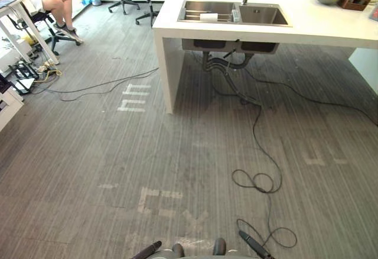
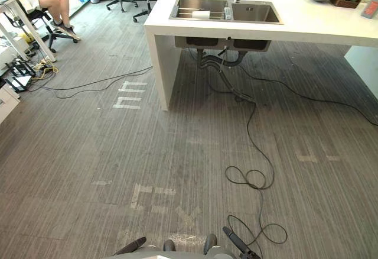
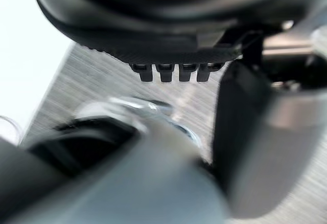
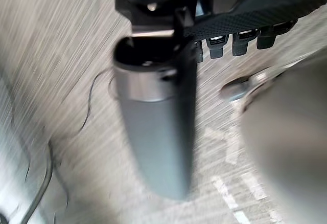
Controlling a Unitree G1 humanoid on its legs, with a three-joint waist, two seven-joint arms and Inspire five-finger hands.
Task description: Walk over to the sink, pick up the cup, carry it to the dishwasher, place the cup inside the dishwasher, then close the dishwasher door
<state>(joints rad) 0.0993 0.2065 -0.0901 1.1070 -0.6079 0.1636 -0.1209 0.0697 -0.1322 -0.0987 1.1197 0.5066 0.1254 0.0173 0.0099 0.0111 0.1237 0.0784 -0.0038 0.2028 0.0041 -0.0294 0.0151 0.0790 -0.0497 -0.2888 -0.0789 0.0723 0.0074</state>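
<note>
Standing well back on grey floor [image 1: 177, 170], w/ white counter [image 1: 331, 28] ahead, steel sink [image 1: 260, 15] sunk in it & prob. the cup [image 1: 208, 17], white, seemingly on its side in sink's left basin. Holding nothing in left hand [image 3: 127, 24] or right hand [image 4: 156, 132], fingers loose & uncurled. Judging approx. nothing done: walk-up, pick-up, carry, placing, door-closing all yet to do.

The room is bright, with even light. The white worktop [image 1: 319, 25] glows pure white along its far edge. A soft shadow lies under it on the floor [image 1: 118, 170]. The steel sink [image 1: 260, 15] shines a little. The left wrist view has a washed-out white patch.
</note>
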